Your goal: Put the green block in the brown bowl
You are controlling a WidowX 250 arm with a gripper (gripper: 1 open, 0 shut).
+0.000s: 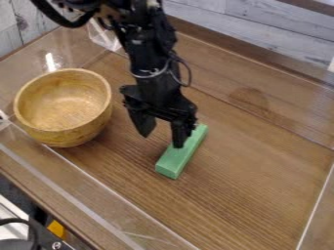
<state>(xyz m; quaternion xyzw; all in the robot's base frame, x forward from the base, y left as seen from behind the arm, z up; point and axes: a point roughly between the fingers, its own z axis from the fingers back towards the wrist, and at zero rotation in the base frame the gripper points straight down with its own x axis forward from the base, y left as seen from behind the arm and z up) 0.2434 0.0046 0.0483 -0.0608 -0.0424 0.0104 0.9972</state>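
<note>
the green block (182, 153) lies flat on the wooden table (261, 146), a slim matte bar set on a slant, its near end toward the front edge and its far end reaching up and to the right. my gripper (166, 128) hangs right over that far end, pointing straight down, with its dark fingers (185, 132) spread wide and nothing between them. from this view one finger covers part of the block's upper end while the other comes down just to the left of the bar, over bare wood; i cannot tell whether either tip touches the block or the table. the lower half of the block is in plain sight, clear of my fingers. above the gripper my black arm (146, 44) rises toward the top of the picture, with cables looping off near its upper part. the brown bowl (61, 105) sits well to the left of both block and gripper, upright on the table, round, light wood with visible grain and a thick rim, its hollow holding nothing. the block and the bowl are apart, with open tabletop between them. a clear, low wall (78, 174) runs along the table's edges, and behind the far side there is a pale planked wall (261, 29).
</note>
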